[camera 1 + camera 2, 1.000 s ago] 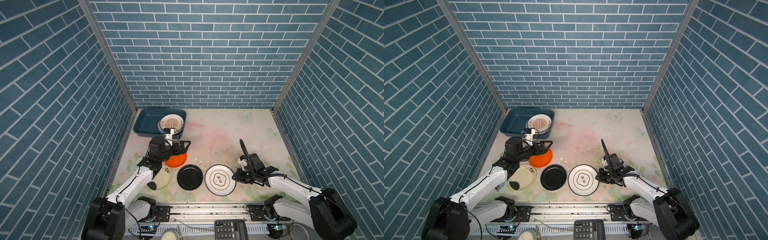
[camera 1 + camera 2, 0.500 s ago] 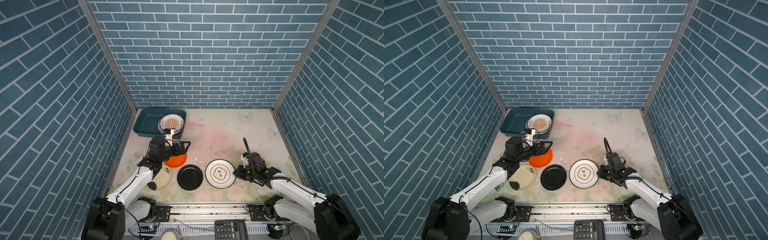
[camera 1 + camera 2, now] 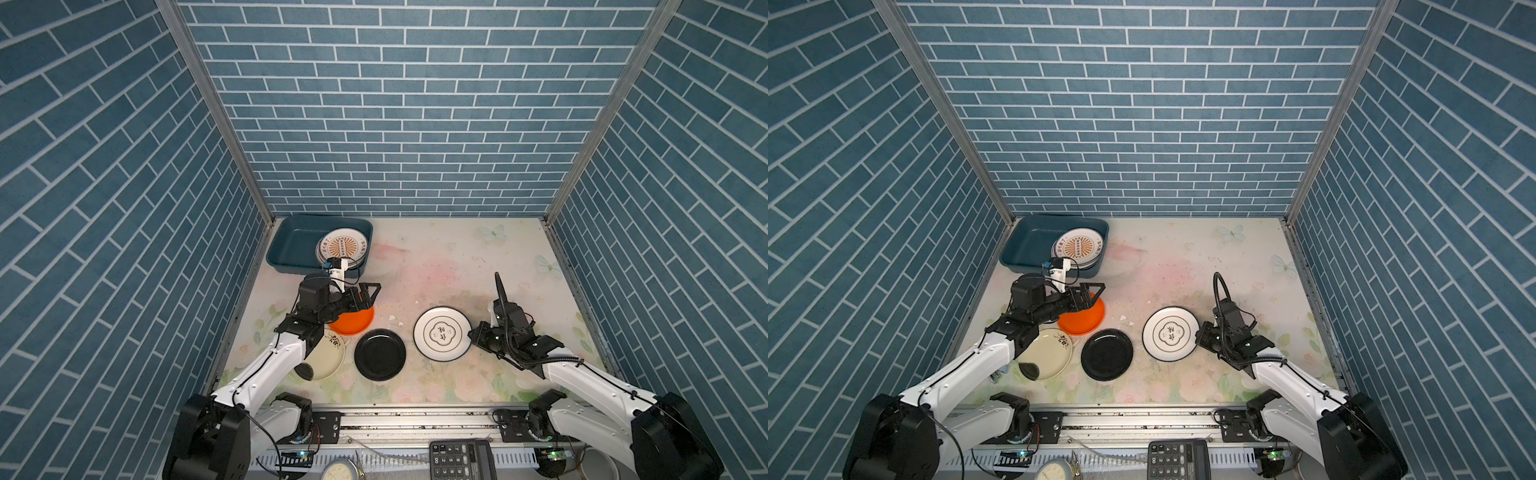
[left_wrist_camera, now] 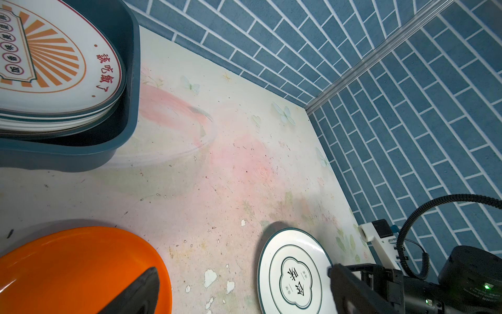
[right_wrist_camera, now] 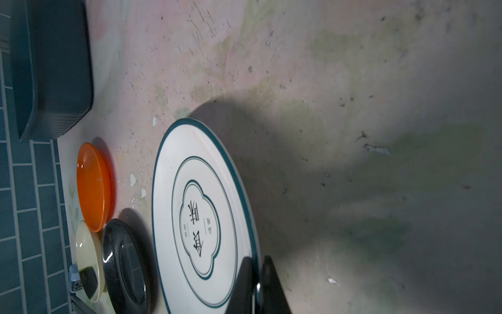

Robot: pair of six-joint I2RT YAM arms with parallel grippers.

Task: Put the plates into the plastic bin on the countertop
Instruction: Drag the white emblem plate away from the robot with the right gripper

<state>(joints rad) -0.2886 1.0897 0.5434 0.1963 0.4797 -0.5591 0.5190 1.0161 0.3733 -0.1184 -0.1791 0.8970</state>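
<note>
Reading a top view from the left, you have the plastic bin [image 3: 291, 245] in the upper-left corner of the countertop [image 3: 457, 257], its stacked plates [image 3: 343, 247] crowded to its right end so the left half lies free. Your left gripper [image 3: 368, 297] hangs wide open over the orange plate [image 3: 353, 326], probably waiting to take the white plate from your right one. Right of the black plate [image 3: 380, 354], your right gripper [image 3: 473, 334] is pinched tight on the edge of the white plate [image 3: 442, 332], seemingly to carry it binward.
</note>
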